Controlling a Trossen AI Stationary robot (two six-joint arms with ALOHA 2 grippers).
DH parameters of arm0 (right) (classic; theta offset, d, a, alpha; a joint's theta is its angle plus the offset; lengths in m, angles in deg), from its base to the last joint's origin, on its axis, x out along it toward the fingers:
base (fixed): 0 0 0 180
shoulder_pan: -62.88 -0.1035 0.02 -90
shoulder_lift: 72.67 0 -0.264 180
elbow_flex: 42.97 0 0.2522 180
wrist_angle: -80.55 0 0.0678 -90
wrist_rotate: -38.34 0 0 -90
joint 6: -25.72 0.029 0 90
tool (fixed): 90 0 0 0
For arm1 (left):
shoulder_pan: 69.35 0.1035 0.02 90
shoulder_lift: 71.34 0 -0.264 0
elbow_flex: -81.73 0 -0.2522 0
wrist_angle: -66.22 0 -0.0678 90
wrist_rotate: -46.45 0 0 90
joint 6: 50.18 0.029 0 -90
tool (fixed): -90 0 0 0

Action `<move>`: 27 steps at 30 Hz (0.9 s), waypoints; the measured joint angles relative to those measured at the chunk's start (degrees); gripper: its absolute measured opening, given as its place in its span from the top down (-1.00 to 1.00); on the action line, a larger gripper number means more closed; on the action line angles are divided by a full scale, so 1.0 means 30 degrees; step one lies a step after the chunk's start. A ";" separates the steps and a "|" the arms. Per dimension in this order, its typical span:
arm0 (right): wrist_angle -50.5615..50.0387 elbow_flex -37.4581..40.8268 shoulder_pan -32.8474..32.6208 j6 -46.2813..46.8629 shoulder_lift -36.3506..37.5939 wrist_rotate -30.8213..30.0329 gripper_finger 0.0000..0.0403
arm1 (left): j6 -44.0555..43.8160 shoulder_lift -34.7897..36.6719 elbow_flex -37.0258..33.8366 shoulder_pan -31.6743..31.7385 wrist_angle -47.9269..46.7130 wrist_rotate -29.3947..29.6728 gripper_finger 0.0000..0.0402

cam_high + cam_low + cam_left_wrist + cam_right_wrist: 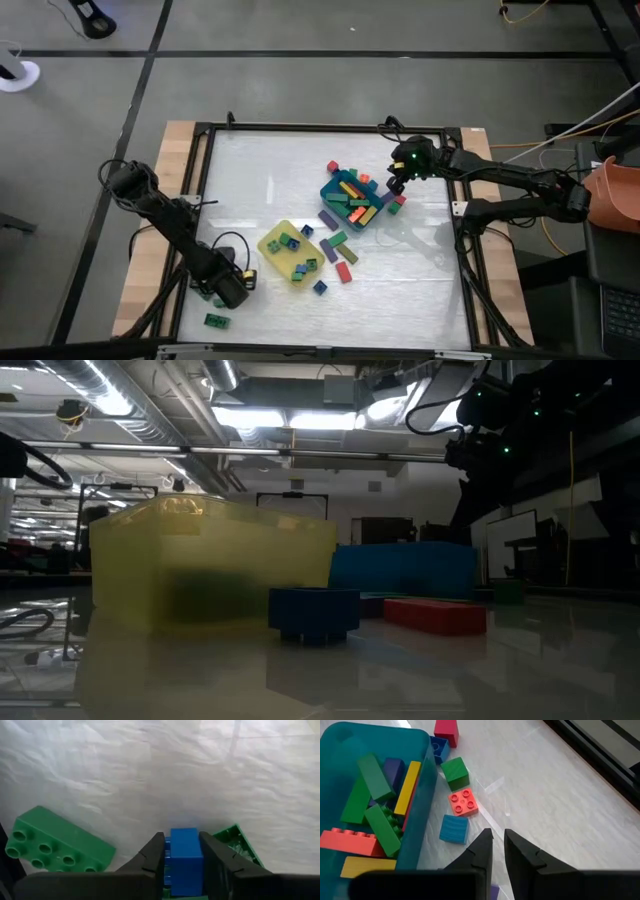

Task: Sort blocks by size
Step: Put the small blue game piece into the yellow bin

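My left gripper is at the table's near left corner, shut on a small blue block. Two green bricks lie on the table beside it. My right gripper hovers by the right side of the teal-blue tray, its fingers shut and empty. The teal-blue tray holds longer bars, green, yellow, red and purple. The flat yellow tray holds short cubes. Loose cubes, green, red and blue, lie on the table beside the teal-blue tray. My left gripper pinches the blue block by two opposite sides between its two fingers. The block's end sticks out past the fingertips. Whether it is clear of the table, I cannot tell.
Loose purple, green and red blocks lie between the two trays, and a blue cube lies near the yellow tray. A green brick lies at the near left edge. A dark frame borders the table. Bare table lies at the far left.
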 joint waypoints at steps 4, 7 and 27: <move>0.0008 0.0000 0.0000 0.0000 -0.0002 0.0000 0.75 | 0.0101 0.0035 0.0000 0.0124 -0.0007 0.0469 0.61; 0.0027 0.0000 0.0000 0.0000 -0.0002 -0.0005 0.75 | 0.0146 0.0249 -0.0049 0.0211 -0.0029 0.0956 0.61; 0.0066 0.0000 0.0007 0.0000 -0.0002 -0.0007 0.75 | 0.2648 0.3443 -0.0041 0.1155 0.2280 1.3471 0.58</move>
